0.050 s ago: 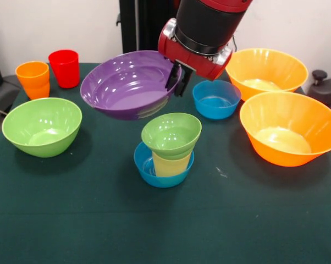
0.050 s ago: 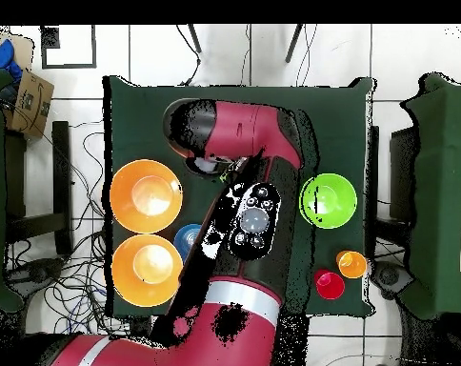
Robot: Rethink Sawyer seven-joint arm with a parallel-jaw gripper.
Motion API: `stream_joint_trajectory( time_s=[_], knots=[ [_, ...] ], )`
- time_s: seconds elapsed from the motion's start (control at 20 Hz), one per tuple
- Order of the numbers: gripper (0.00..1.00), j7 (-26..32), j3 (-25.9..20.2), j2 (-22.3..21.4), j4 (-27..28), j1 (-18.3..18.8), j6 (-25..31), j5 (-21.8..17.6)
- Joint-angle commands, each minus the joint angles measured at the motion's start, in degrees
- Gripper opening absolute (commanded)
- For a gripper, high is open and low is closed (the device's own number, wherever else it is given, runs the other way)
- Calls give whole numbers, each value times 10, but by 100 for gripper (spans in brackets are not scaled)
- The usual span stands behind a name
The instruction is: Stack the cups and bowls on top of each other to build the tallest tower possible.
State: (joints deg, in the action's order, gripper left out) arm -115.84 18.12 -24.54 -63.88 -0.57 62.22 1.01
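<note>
My gripper (image 1: 176, 83) is shut on the right rim of the wide purple bowl (image 1: 127, 85), which hangs tilted in the air. Just in front of it and lower stands the tower: a small blue bowl (image 1: 146, 165) on the table, a pale yellow cup (image 1: 170, 164) in it, and a small green bowl (image 1: 171, 135) leaning on top. In the overhead view the arm (image 2: 244, 181) hides the gripper, the purple bowl and the tower.
Two very large orange bowls (image 1: 289, 129) (image 1: 266, 69) sit at the right, with a second small blue bowl (image 1: 216, 99) beside them. A large green bowl (image 1: 42, 125) is at the left, with an orange cup (image 1: 33, 78) and a red cup (image 1: 64, 67) behind it.
</note>
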Motion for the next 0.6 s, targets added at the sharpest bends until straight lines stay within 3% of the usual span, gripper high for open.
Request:
stream_joint_trajectory(
  time_s=[0.05, 0.6],
  knots=[
    [0, -73, -42, 11, 27, -7, 25, 9],
    [0, -104, -40, 19, 15, -19, -3, 38]
  ],
)
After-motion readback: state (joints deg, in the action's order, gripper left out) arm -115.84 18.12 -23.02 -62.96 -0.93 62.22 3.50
